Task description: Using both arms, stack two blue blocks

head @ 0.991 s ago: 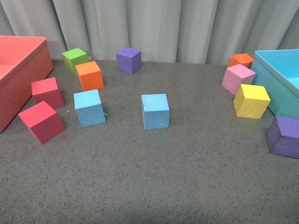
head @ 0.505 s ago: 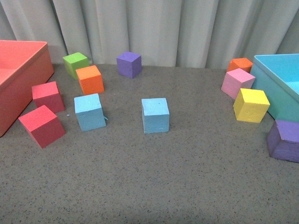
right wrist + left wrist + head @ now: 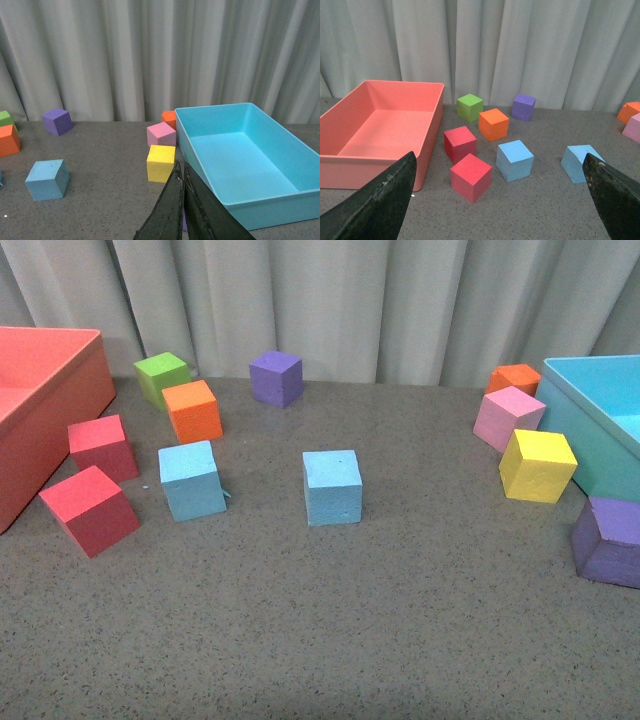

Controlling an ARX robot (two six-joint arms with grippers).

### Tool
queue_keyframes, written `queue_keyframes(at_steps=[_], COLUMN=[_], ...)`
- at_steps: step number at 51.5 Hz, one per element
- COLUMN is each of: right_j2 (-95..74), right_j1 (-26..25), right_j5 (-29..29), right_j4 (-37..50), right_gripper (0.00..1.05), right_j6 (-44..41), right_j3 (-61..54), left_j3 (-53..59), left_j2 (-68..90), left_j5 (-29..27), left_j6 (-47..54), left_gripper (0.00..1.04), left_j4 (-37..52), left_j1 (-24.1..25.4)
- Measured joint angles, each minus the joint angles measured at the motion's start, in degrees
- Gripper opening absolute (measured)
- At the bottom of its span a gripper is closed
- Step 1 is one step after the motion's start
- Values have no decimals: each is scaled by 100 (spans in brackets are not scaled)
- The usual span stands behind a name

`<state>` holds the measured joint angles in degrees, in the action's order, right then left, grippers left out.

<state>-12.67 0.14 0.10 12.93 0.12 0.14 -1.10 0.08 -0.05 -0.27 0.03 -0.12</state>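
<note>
Sitting apart, unstacked: left blue block (image 3: 190, 480), right blue block (image 3: 332, 487).

Lighting: even, diffuse, moderately bright, from overhead; no glare.
Shadows: faint and soft-edged, hugging the bases of the left blue block (image 3: 191, 480) and the middle blue block (image 3: 332, 487).
Focus: table (image 3: 320, 640) and curtain (image 3: 330, 300) sharp; left gripper's fingers (image 3: 375, 205) and right gripper's fingers (image 3: 170, 215) slightly soft, close to the lens.
</note>
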Motion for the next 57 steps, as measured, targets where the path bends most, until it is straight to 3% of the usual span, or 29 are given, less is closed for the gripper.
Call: queue_keyframes(at_steps=[11,17,23,38,42,47,51,57], right_j2=[332,1045,1237,1241,1244,1241,1246,1246], right_j1=[0,0,0,0,0,0,0,0], right_j5=[0,-15,-15,-15,-17,-17,-15,-17], right_j4=[-341,-1233,-1272,-1283,-1283,-1285,-1283,-1285], right_gripper=[1,1,2,67,80,95,95,95], right_j6=[0,-2,-11,-9,-9,-9,-2,-7], right_j3=[0,2,2,2,2,2,2,2], left_j3=[0,0,0,0,0,-284,-369,-688], left_j2=[0,2,0,0,2,529,1373,2929], left_j5=[0,-4,0,0,-2,-619,-693,-645], left_j6=[2,0,0,0,0,-142,-234,-374], left_gripper=[98,98,98,98,98,98,98,98], left_j4=[0,0,0,0,-2,-756,-619,424], left_j1=[0,0,0,0,0,-164,-203,-293])
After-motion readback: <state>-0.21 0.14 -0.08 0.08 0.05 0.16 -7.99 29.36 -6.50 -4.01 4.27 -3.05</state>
